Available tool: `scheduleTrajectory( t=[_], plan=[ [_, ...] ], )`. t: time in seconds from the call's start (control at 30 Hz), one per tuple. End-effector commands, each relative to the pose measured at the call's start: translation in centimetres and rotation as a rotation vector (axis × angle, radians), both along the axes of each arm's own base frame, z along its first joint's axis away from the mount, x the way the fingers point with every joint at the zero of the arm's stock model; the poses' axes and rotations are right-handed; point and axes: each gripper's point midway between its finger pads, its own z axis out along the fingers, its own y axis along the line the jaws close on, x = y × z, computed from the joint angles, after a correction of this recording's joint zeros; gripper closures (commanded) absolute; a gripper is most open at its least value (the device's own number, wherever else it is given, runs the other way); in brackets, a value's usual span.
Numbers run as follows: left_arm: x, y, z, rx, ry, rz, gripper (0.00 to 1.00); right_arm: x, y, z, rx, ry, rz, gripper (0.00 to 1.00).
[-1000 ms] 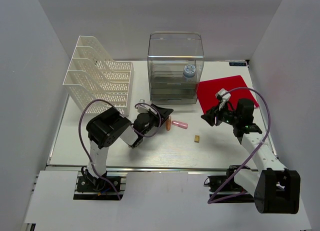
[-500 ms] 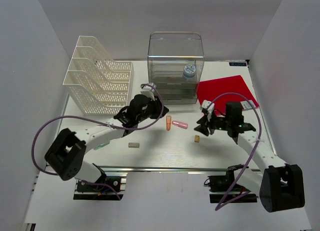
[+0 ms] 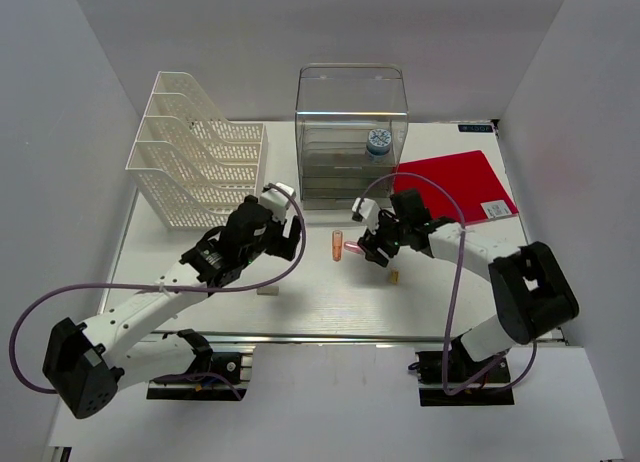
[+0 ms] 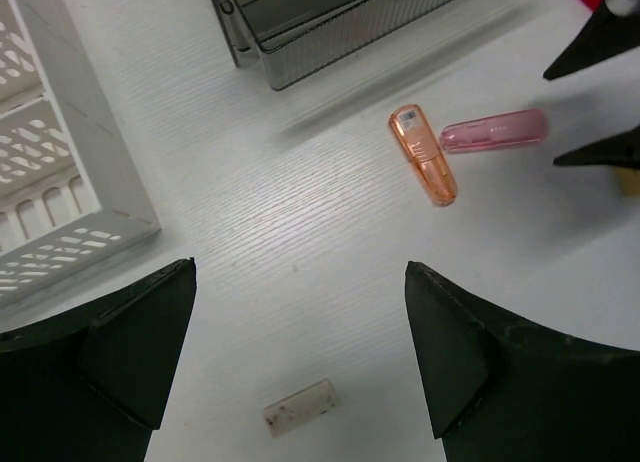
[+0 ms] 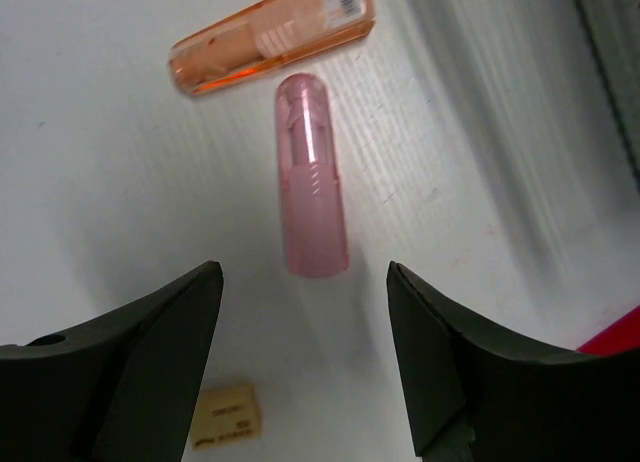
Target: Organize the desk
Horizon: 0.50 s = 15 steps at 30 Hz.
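Note:
On the white desk point(image 3: 320, 307) an orange tube point(image 3: 337, 245) and a pink tube point(image 3: 353, 251) lie end to side near the middle. My right gripper point(image 3: 368, 250) hovers open just right of the pink tube point(image 5: 313, 177); its fingertips point(image 5: 205, 282) straddle the bare desk at the tube's near end, holding nothing. A yellow eraser point(image 5: 225, 414) lies by its left finger. My left gripper point(image 3: 283, 242) is open and empty, left of the tubes, above a small white eraser point(image 4: 298, 408).
A white mesh file rack point(image 3: 200, 167) stands at the back left. A clear drawer box point(image 3: 350, 132) with a blue-and-white round item point(image 3: 379, 140) in it stands at the back middle. A red folder point(image 3: 455, 182) lies at the back right.
My right gripper has moved left from the red folder to the pink tube and opened wider. My left arm has swung out and pulled back from the drawer box, its gripper now wide open.

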Motion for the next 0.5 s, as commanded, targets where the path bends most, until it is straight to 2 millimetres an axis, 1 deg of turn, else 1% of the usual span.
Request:
scheduleTrajectory(
  t=[0.0, 0.03, 0.13, 0.17, 0.2, 0.27, 0.47],
  plan=[
    [-0.1, 1.5, -0.1, 0.09, -0.049, -0.005, 0.05, 3.3, 0.7, 0.9, -0.033, -0.065, -0.052, 0.27],
    [-0.1, 1.5, 0.1, 0.09, -0.051, -0.003, 0.05, 3.7, 1.0, 1.1, -0.032, -0.068, -0.048, 0.27],
    [-0.2, 1.8, 0.2, 0.094, -0.059, 0.0, 0.06, 3.4, 1.5, 0.5, -0.032, -0.033, -0.007, 0.25],
    [-0.2, 1.8, 0.4, 0.092, -0.063, 0.0, 0.06, 3.5, 1.8, 0.6, -0.026, -0.03, 0.003, 0.25],
    [-0.2, 1.8, 0.5, 0.09, -0.069, -0.005, 0.06, 3.1, 2.0, -0.1, -0.034, 0.006, 0.019, 0.25],
    [-0.3, 1.9, 0.7, 0.091, -0.076, -0.001, 0.06, 3.1, 2.3, -0.4, -0.036, 0.025, 0.031, 0.26],
    [-0.4, 2.0, 0.9, 0.085, -0.086, -0.005, 0.06, 2.1, 2.3, -2.4, -0.059, 0.077, 0.049, 0.32]
  ],
)
